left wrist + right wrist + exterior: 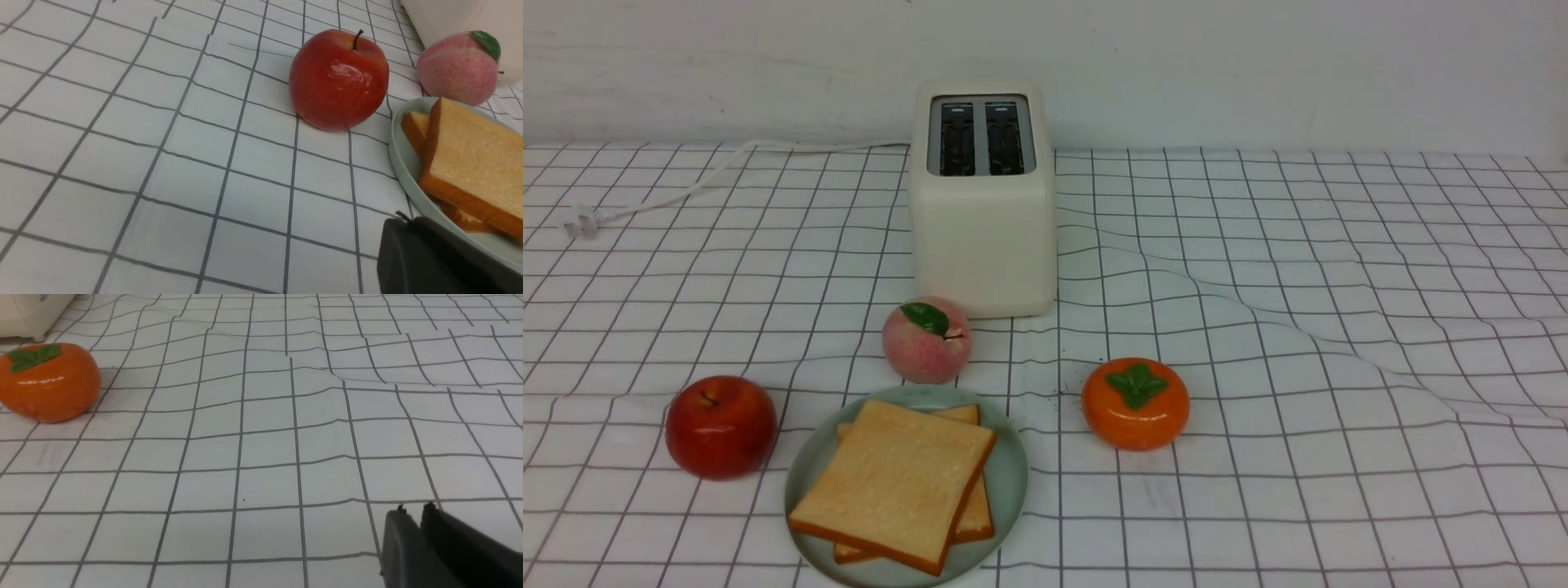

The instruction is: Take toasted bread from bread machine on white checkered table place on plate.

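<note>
Nearest to me, two square golden-tan toasted bread slices (894,482) lie stacked, slightly askew, on the round mint-green plate (1013,482), and the boxy cream-white bread machine (982,204) stands empty behind. My left pincer (404,228) is pressed together beside the plate's rim, empty. My right pincer (412,516), far across the white checkered table (261,437), shows a thin slit and holds nothing, so I judge pulling both clear without nudging the plate is what remains.
</note>
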